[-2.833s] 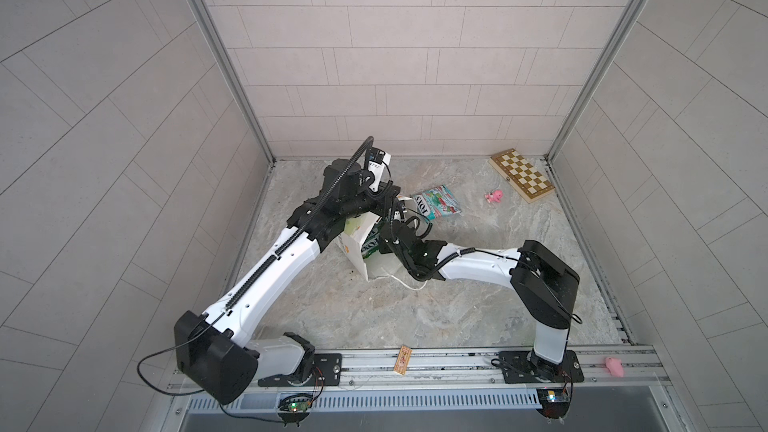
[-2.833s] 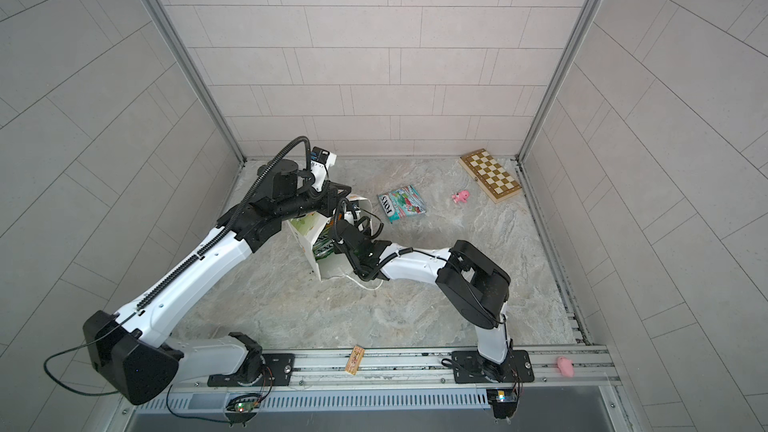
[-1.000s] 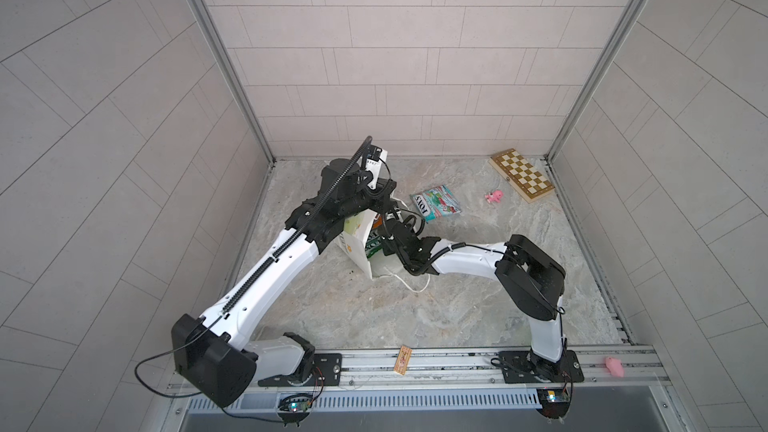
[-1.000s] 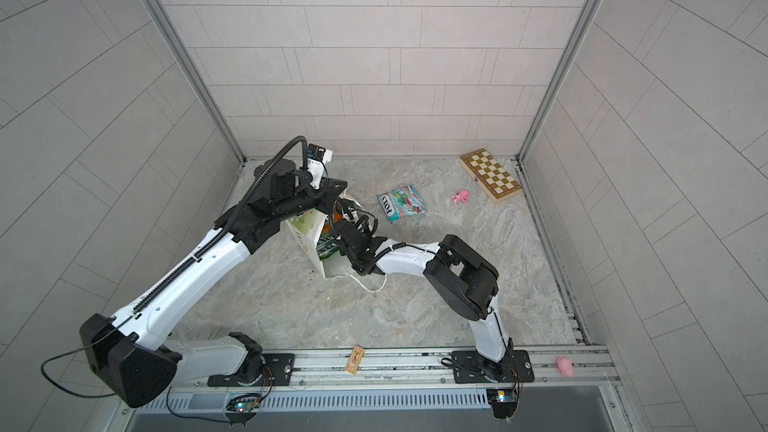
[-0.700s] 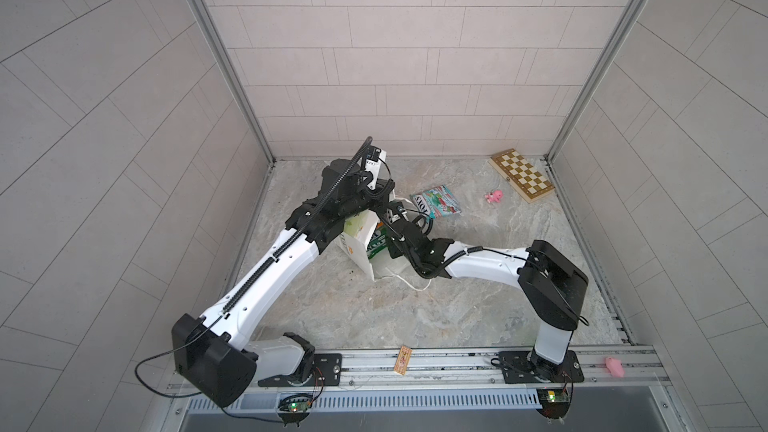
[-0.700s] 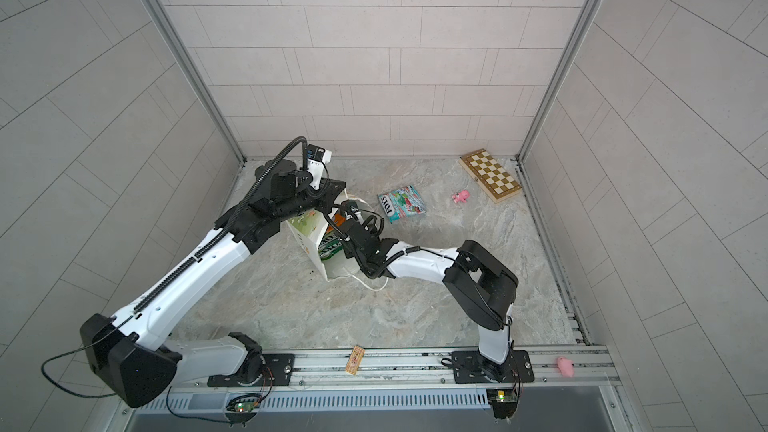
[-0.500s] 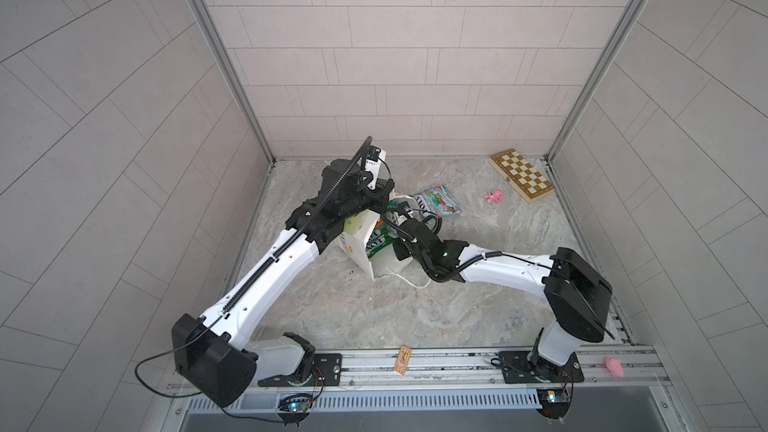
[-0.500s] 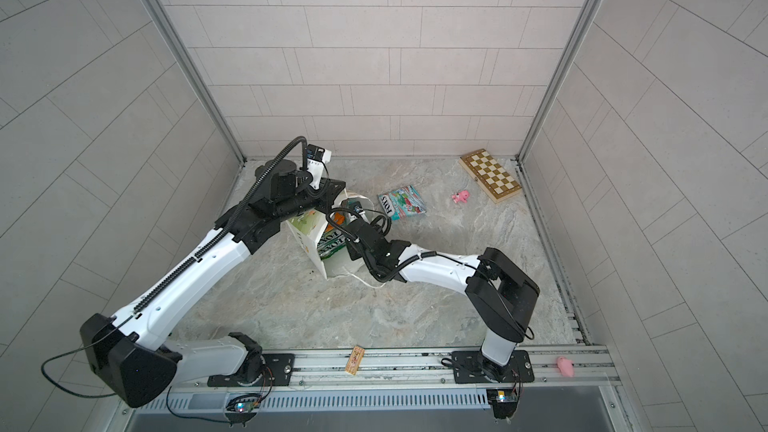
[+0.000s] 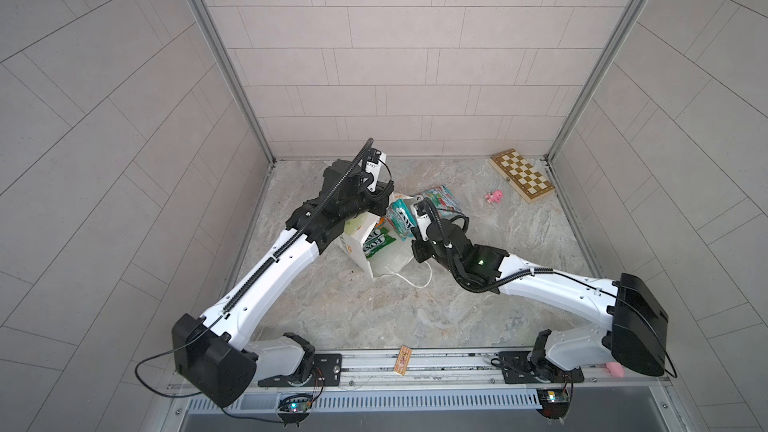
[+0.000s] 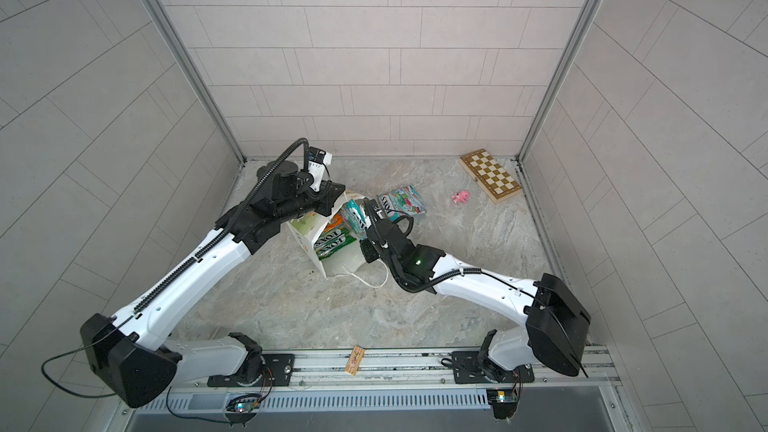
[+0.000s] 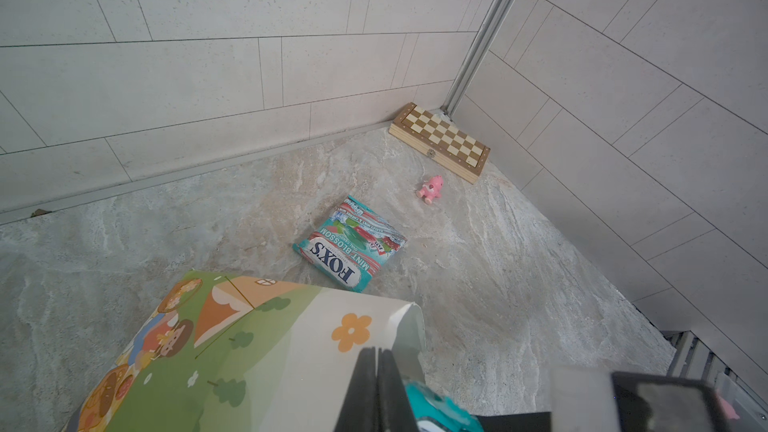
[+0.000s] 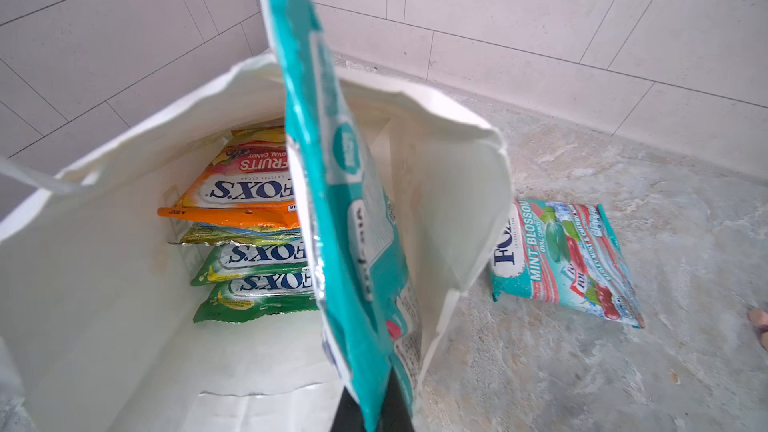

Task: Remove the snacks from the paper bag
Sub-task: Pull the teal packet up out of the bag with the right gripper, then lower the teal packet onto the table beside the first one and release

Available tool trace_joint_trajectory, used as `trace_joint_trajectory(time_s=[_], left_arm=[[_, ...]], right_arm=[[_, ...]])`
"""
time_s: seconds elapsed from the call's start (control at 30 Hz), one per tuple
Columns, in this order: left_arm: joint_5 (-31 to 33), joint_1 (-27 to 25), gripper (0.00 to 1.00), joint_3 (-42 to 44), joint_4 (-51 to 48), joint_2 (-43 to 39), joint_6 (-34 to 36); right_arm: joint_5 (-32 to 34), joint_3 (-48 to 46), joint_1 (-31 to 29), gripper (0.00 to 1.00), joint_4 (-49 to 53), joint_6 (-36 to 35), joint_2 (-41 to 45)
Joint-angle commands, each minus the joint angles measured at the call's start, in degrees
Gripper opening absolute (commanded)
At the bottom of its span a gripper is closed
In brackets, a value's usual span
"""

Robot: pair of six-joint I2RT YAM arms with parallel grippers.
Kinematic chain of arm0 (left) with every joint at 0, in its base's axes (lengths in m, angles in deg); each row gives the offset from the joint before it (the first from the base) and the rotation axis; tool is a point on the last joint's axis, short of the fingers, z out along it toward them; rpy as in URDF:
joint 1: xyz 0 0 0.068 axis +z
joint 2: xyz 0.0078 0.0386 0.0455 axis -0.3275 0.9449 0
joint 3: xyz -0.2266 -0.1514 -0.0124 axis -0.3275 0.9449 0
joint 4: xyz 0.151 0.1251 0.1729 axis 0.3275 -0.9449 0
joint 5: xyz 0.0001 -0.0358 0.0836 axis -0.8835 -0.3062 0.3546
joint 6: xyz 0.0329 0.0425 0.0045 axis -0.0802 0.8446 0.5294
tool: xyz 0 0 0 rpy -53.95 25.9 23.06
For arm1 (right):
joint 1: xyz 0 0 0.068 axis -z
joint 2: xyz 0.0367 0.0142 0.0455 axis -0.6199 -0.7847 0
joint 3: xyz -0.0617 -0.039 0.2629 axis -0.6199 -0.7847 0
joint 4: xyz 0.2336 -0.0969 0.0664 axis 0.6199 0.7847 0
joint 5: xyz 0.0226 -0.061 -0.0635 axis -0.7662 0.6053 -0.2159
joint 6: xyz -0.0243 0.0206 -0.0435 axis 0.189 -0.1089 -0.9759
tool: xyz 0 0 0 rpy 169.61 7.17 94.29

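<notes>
While L claw [image 11: 377,357] sits clamped shut on the rim of the paper bag [image 11: 249,347], R claw [image 12: 372,409] is pinched shut on 1 teal pkt [image 12: 353,201], gripped by its near edge. That pkt stands edge-on straight out from R claw's tips, across the bag mouth. Its far end is just beside L claw's fingers [image 11: 359,396].

Bag: 1 pc, tipped, open mouth facing R claw. L claw has the upper rim. 1 cord handle [image 9: 409,282] lies on the worktop [image 9: 374,317] between bag and R arm.

Snacks visible: 6.
- 1 in R claw (teal).
- 4 inside bag, stacked deep ahead of R claw, partly behind the held pkt: 1 orange pkt [image 12: 241,193], 1 yellow-green pkt [image 12: 241,235] (edge only), 2 green pkts [image 12: 257,257].
- 1 out on worktop: Mint Blossom pkt [image 12: 561,259], teal-red, flat, label up, just outside the bag wall, ahead of R claw, touching neither claw.

Non-task: 1 checkered board [image 9: 523,175] in the far corner, 1 pink toy [image 9: 494,197] near it. Both lie well beyond the claws, past the Mint Blossom pkt.
</notes>
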Motion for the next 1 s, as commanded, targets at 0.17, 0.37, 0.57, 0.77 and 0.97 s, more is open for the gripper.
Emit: trace_joint_trajectory(time_s=[0.17, 0.37, 0.57, 0.77, 0.97], left_arm=[[0.1, -0.3, 0.0, 0.3, 0.1, -0.3, 0.9], [-0.1, -0.3, 0.0, 0.2, 0.1, -0.3, 0.9], [-0.4, -0.3, 0.0, 0.2, 0.1, -0.4, 0.9], [-0.6, -0.3, 0.0, 0.2, 0.1, -0.3, 0.8], [-0.8, -0.3, 0.0, 0.2, 0.0, -0.2, 0.7]], right_arm=[[5.7, -3.7, 0.2, 0.0, 1.6, -4.2, 12.5], [8.7, -6.0, 2.8, 0.0, 3.9, -4.2, 20.5], [7.5, -7.6, 8.6, 0.0, 8.0, -2.8, 25.9], [1.6, -9.8, 16.8, 0.0, 9.5, 0.0, 28.6], [-5.4, -11.0, 25.0, 0.0, 10.3, 2.5, 27.2]])
